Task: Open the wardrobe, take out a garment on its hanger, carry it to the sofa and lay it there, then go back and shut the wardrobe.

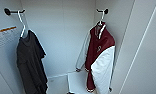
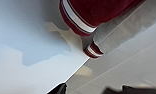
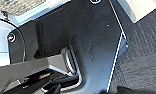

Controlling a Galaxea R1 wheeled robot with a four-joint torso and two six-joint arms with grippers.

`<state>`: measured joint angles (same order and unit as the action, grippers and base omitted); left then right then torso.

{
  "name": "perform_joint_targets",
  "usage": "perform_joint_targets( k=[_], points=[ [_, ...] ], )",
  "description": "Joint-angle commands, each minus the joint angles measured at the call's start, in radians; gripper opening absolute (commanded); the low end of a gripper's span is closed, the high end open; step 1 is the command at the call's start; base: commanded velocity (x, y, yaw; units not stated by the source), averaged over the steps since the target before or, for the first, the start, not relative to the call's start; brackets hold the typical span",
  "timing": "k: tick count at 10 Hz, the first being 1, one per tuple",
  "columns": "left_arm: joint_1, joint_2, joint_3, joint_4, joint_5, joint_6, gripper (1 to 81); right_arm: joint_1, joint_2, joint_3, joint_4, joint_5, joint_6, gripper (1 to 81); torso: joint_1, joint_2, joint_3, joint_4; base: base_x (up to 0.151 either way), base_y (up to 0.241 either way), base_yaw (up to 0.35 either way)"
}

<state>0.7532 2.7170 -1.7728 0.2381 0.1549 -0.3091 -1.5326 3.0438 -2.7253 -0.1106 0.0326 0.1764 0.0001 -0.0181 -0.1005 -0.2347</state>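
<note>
The wardrobe [image 1: 69,37] stands open; the garment [image 1: 100,52] hangs on its hanger [image 1: 101,17] at the right wall. Taking it out is the step. Jaws: cannot tell.

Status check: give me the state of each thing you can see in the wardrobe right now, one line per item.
wardrobe: open, interior showing.
maroon jacket: hanging on its hanger, not yet taken out.
white hanger: hooked on the right-hand peg.
dark shirt: hanging on its own hanger from the left-hand peg.
jacket cuff: hanging loose, close to the left wrist camera.
</note>
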Motion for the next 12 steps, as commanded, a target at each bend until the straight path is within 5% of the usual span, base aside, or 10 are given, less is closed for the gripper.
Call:
perform_joint_targets(
  k=[1, 6, 12],
  points=[
    [-0.246, -0.023, 0.052, -0.098, 0.005, -0.031, 81.1, 0.034, -0.001, -0.002, 0.009, -0.054, 0.000, 81.1, 0.000, 0.000, 0.000, 0.000, 0.000, 0.000, 0.000],
    [-0.494, -0.054, 0.068, -0.338, 0.006, -0.033, 81.1, 0.033, 0.000, 0.003, 0.012, -0.054, 0.005, 81.1, 0.000, 0.000, -0.001, 0.000, 0.000, 0.000, 0.000],
    [-0.711, -0.026, 0.056, -0.506, 0.049, -0.034, 81.1, 0.034, 0.003, 0.001, 0.011, -0.054, 0.006, 81.1, 0.002, 0.001, -0.002, 0.000, 0.000, 0.000, 0.000]
  ],
)
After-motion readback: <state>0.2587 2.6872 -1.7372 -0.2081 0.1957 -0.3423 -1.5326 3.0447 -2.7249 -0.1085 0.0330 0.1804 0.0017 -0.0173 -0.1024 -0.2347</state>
